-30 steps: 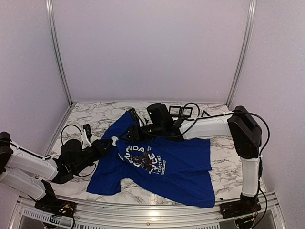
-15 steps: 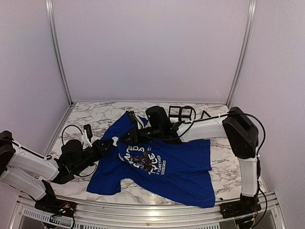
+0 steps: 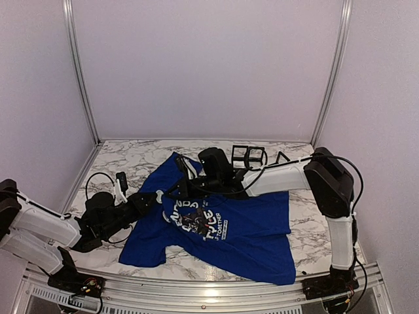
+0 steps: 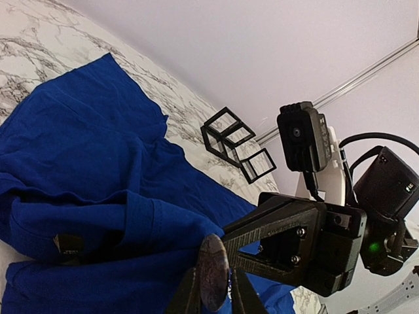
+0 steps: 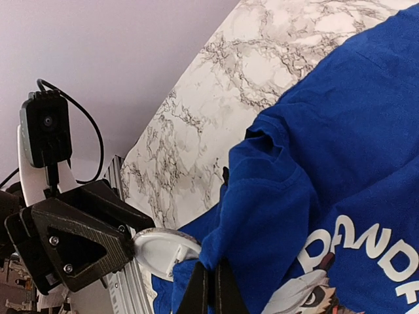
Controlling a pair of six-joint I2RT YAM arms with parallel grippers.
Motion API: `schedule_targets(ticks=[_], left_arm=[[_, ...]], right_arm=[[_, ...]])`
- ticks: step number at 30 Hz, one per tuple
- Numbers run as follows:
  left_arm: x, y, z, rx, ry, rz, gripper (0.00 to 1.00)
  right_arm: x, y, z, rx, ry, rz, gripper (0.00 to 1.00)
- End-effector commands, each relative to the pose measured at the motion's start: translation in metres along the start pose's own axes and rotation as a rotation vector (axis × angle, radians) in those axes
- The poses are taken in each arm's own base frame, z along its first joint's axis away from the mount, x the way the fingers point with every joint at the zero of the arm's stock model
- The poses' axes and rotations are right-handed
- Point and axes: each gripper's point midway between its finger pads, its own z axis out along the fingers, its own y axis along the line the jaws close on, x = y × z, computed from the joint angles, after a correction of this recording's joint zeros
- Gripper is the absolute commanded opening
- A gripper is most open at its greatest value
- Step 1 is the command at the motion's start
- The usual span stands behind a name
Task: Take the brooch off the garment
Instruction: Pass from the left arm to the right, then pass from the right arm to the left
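Note:
The garment (image 3: 249, 229), a royal-blue T-shirt with a panda print, lies spread on the marble table. At its left shoulder, my left gripper (image 3: 154, 198) is shut on the brooch (image 4: 214, 271), a round disc held edge-on between the fingers (image 4: 188, 297). The right wrist view shows the brooch's white back (image 5: 160, 252) against the blue cloth (image 5: 340, 163). My right gripper (image 5: 211, 281) is shut on a fold of the garment right beside the brooch. Its black fingers (image 4: 288, 229) almost touch the disc. From above, the right gripper (image 3: 175, 191) reaches in from the right over the shirt.
Black wire-frame cubes (image 3: 247, 156) stand at the back of the table behind the right arm, also visible as cubes (image 4: 229, 140) beyond the shirt. A cable loop (image 3: 98, 180) hangs by the left arm. White walls enclose the table on three sides.
The right gripper came down to the left onto the shirt's shoulder and closed on the cloth beside the brooch. The left arm stayed almost still, holding the brooch.

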Motion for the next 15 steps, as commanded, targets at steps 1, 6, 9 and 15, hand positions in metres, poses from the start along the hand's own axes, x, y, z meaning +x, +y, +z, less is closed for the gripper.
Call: schedule_targets(ticks=[1, 6, 9, 15], left_arm=[[0.004, -0.003, 0.001, -0.025, 0.052, 0.009, 0.23], [-0.004, 0.001, -0.005, -0.080, 0.095, 0.039, 0.27], [-0.008, 0.006, -0.004, -0.113, 0.165, 0.077, 0.27], [0.010, -0.002, -0.002, -0.111, 0.408, 0.168, 0.26]], right_arm=[[-0.003, 0.002, -0.002, 0.069, -0.006, -0.063, 0.00], [0.000, 0.000, -0.001, 0.140, 0.002, -0.126, 0.00], [0.001, 0.002, 0.000, 0.157, 0.004, -0.146, 0.00], [-0.002, 0.008, 0.003, 0.166, 0.005, -0.170, 0.00]])
